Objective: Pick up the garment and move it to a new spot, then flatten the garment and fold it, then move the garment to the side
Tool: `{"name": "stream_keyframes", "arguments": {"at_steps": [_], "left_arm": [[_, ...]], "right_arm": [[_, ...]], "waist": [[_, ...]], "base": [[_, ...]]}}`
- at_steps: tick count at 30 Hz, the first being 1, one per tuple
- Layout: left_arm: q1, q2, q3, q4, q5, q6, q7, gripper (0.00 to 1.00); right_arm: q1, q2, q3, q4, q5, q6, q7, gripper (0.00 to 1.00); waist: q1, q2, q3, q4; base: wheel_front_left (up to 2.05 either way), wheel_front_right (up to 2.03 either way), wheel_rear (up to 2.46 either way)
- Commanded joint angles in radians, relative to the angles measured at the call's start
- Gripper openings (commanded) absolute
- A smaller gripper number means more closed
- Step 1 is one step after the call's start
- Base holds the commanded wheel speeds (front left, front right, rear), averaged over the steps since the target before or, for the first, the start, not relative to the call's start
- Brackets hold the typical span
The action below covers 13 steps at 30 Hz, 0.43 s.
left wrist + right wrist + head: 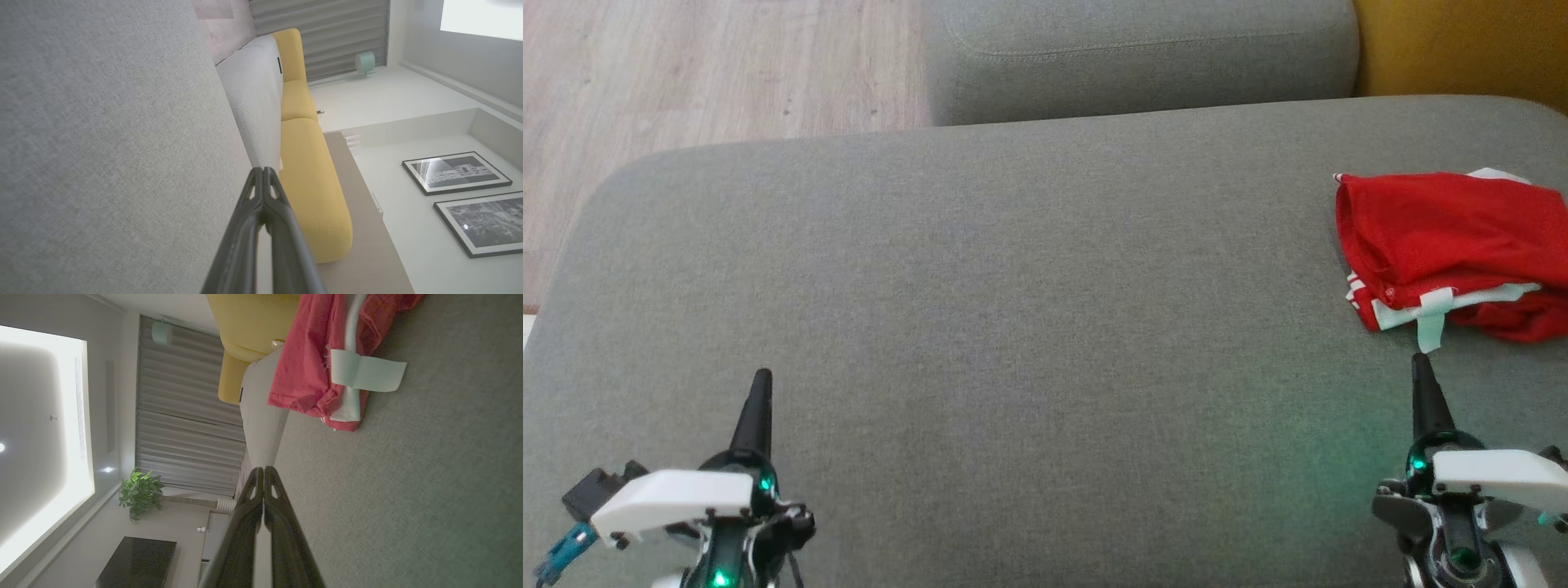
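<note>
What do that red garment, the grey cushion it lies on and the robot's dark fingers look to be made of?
Red garment: thin, soft cloth, matt, perhaps a light knit; it lies in limp folds and creases. Grey cushion: woven upholstery fabric, matt; a fine weave grain shows. Fingers: seemingly hard black plastic, faintly glossy, with cut-out holes near the tips.

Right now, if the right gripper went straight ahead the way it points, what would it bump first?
Probably the red garment lying on the grey cushion, near its white tag, just ahead of the shut right gripper. Depth is unclear, so it might skim past the edge.
</note>
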Motion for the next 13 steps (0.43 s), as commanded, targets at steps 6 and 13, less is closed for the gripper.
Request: {"name": "stream_keyframes", "arguments": {"at_steps": [6, 13], "left_arm": [[-0.065, 0.014, 0.051, -0.026, -0.075, -0.013, 0.024, 0.00], [-0.073, 0.014, 0.066, -0.023, -0.146, -0.018, 0.045, 0.00]], "right_arm": [[-0.064, -0.019, 0.003, -0.041, 0.087, -0.001, 0.023, 0.00], [-0.066, -0.019, -0.009, -0.043, 0.167, -0.001, 0.044, 0.00]], "waist": [[0.0000, 0.0000, 0.000, 0.001], [-0.0001, 0.0000, -0.001, 0.002]], "base": [[0.00, 0.00, 0.00], [0.00, 0.00, 0.00]]}}
